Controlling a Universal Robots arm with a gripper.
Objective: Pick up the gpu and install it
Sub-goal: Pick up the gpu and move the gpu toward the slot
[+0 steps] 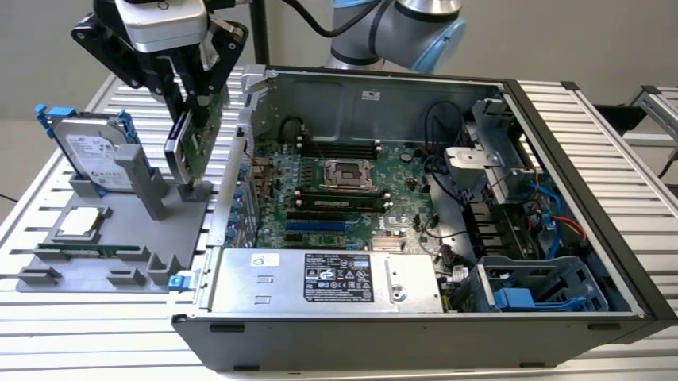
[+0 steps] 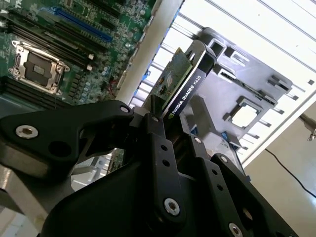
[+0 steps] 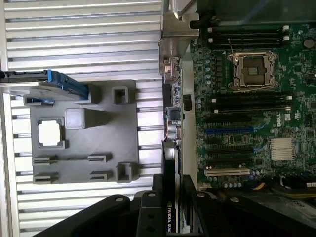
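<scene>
Inside claw (image 2: 174, 127), gpu (image 2: 190, 74), near end hidden

The black two-fingered gripper (image 1: 199, 101) is clamped on the upper edge of the gpu (image 1: 186, 155), a flat card with a green board face and a black cooler. The card hangs nearly upright over the grey plastic holder tray (image 1: 117, 226) on the exterior view's left, beside the open black computer case (image 1: 593, 238). A silver hard drive in a blue frame (image 1: 90, 151) stands at the tray's far end. A square silver processor chip (image 1: 82, 224) lies nearer.
</scene>
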